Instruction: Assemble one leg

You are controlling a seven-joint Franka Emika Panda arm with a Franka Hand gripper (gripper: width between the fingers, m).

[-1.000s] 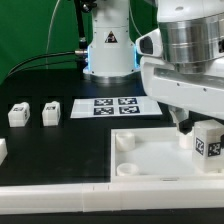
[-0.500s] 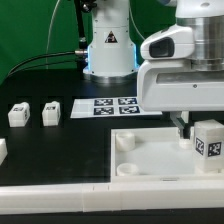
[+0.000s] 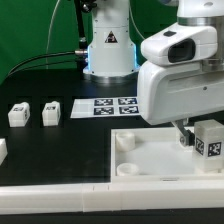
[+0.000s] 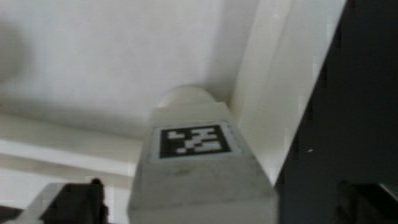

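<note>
A leg, a small white block with a tag on its face, stands upright on the near right corner of the white tray at the exterior view's right. My gripper hangs over it, open, with a finger on each side of the leg's upper part. In the wrist view the leg rises between the two dark fingertips with a gap on both sides, and my gripper is not pressing on it. Two more legs lie on the black table at the left.
The marker board lies behind the tray. The robot base stands at the back. A round socket shows at the tray's far left corner. A white rail runs along the front, with a white piece at the left edge.
The arm's hand has turned and shifted a little above the tray. The leg stands in the same place on the tray corner.
</note>
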